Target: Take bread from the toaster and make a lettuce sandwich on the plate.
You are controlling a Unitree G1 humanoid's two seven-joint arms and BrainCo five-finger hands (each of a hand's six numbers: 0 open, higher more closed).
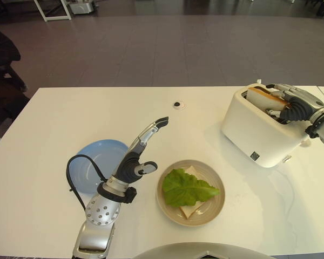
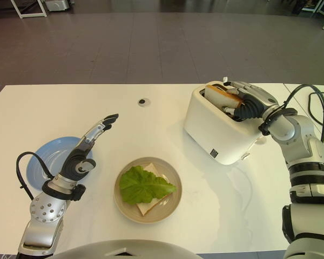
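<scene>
Toasted bread slice [image 2: 222, 94]: standing in white toaster [image 2: 216, 132], long axis along slot, right end gripped by curled fingers of right hand [image 2: 254, 102]. Left hand [image 2: 78, 159], fingers straight, empty, beside beige plate [image 2: 173, 202] bearing green lettuce leaf [image 2: 143, 184].

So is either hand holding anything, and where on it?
Right hand grips the bread at its right end, slice in the toaster. Left hand is open, holding nothing.

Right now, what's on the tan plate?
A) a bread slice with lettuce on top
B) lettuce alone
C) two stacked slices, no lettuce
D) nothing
A: a lettuce leaf lies over a bread slice on the tan plate; the right hand grips the other slice at the toaster.
</scene>
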